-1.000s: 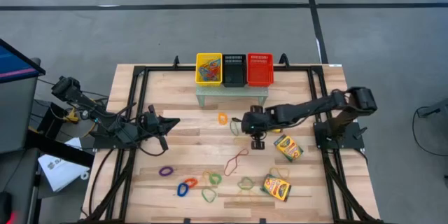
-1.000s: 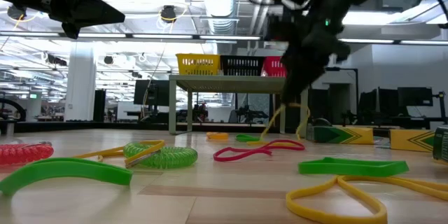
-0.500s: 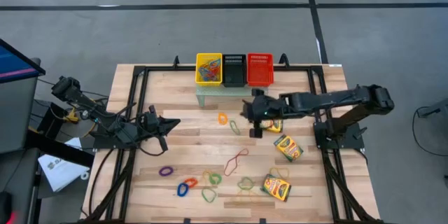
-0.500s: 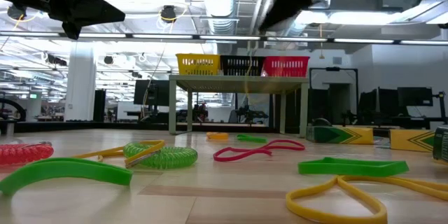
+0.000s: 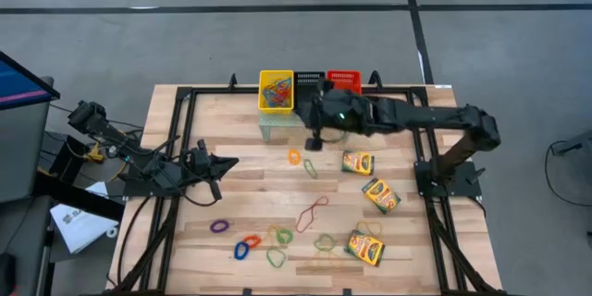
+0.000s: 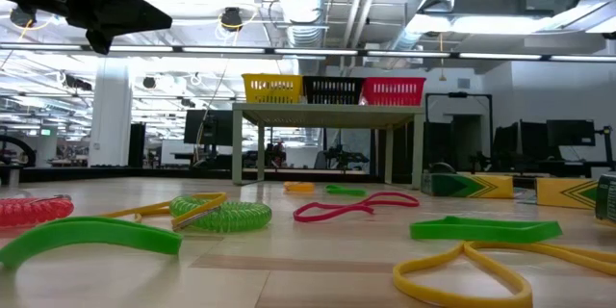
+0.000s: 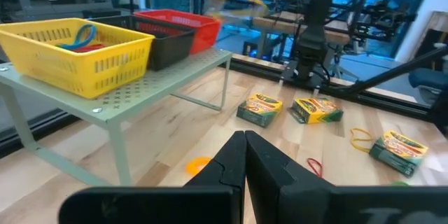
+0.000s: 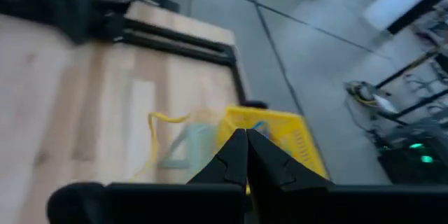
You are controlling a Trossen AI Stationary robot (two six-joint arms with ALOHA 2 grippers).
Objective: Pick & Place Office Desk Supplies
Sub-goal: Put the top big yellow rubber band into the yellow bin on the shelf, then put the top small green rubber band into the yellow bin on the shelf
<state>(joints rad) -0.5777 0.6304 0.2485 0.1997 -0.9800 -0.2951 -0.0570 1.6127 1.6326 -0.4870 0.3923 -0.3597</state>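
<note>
Right gripper [image 5: 314, 139] has swung from mid-table up to the shelf front beside the yellow basket [image 5: 276, 91], fingers pinched shut on a thin yellow rubber band [image 8: 159, 136] dangling below them. I read this as carry nearly done, drop into that basket next. Left gripper [image 5: 225, 162] stays parked at the left side, closed and empty. Remaining bands [image 5: 277, 245] lie scattered on the near table; three crayon boxes [image 5: 379, 195] sit on the right, the one nearest the shelf now uncovered
</note>
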